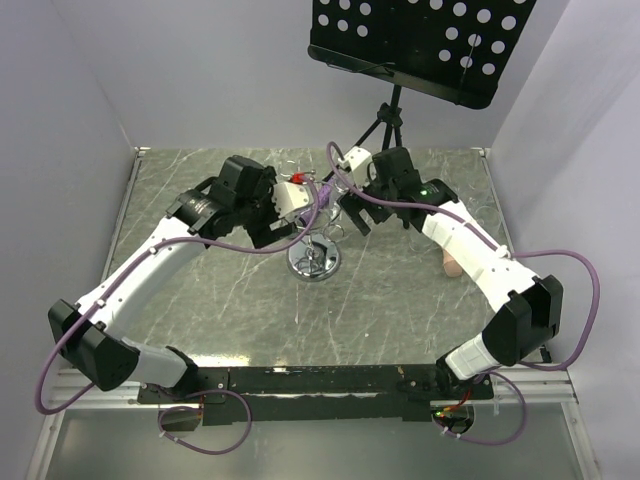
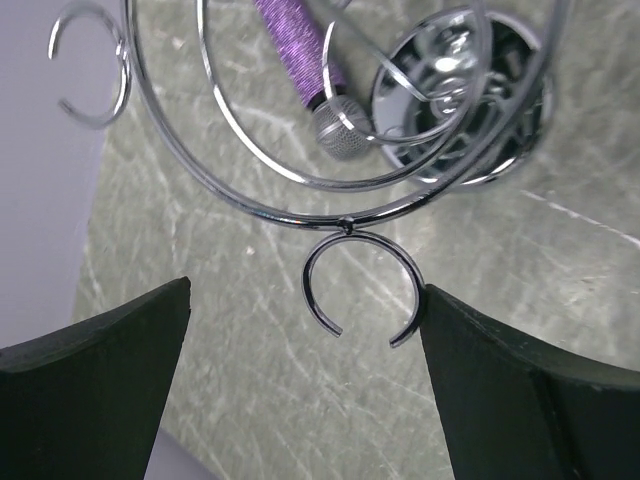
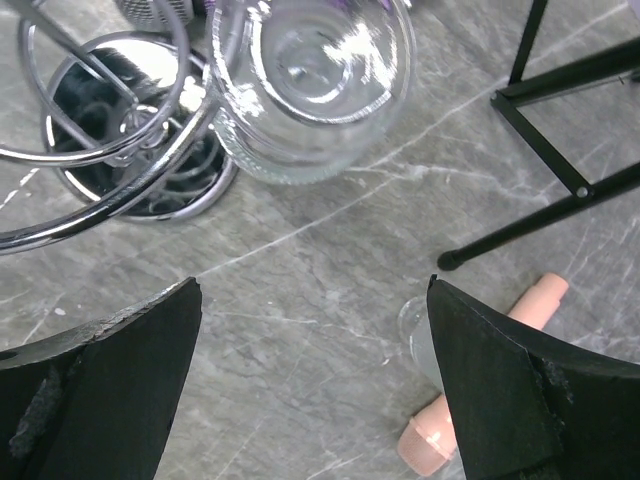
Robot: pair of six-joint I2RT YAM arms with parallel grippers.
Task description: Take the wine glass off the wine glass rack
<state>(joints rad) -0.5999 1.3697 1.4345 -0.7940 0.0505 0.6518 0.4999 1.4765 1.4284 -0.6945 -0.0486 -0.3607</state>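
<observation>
marble table (image 1: 200, 320) carries wine glass rack (image 1: 314, 258) holding wine glass (image 3: 310, 80).

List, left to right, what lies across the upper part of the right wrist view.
wine glass rack → wine glass → black stand legs

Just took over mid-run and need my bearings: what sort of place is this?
Probably a robot test cell, not a home: plain white walls box in a marble-patterned table, with staged props, a chrome wine glass rack and a black music stand.
</observation>
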